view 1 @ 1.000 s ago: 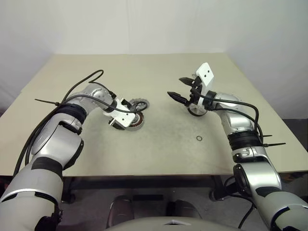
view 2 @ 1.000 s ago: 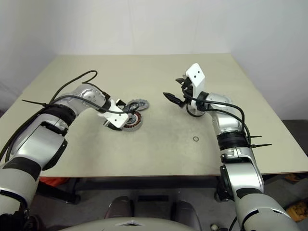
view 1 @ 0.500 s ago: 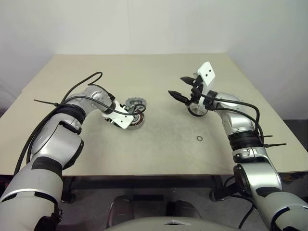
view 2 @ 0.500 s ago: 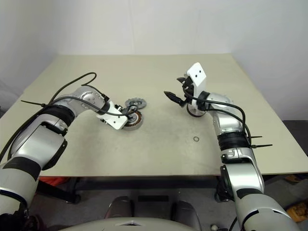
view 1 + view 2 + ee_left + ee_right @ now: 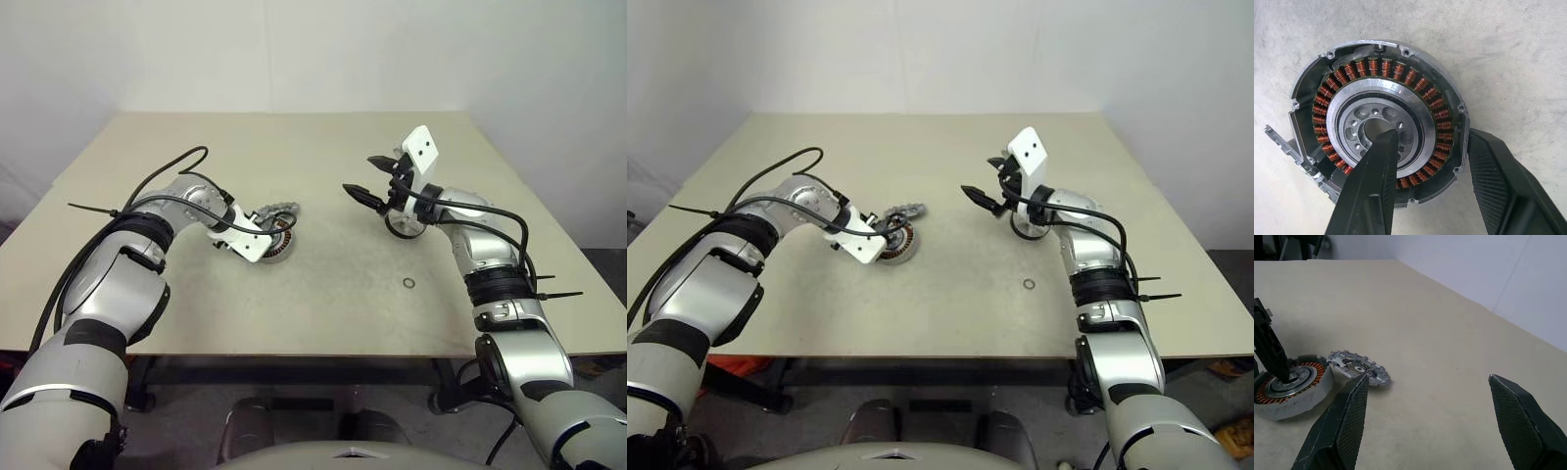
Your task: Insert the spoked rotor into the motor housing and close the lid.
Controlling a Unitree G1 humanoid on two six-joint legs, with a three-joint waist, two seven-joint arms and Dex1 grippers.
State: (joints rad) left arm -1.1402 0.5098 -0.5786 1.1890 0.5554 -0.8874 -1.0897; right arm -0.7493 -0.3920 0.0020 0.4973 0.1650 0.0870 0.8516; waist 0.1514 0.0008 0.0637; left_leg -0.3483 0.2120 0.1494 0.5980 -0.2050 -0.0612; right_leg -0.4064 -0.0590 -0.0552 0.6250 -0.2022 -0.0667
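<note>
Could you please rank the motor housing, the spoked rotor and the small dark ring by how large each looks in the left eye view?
1. motor housing, partly hidden by the left pincer
2. spoked rotor, close in width, so unsure
3. small dark ring, clearly smallest

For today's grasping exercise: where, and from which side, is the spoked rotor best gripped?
Probably by the dark rim of the spoked rotor, coming from above on the side away from the motor housing. It lies almost flat on the table, apart from the housing, so the edge gives room.

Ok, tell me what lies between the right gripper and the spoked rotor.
Only air between the right gripper and the spoked rotor, seen in both eye views.
</note>
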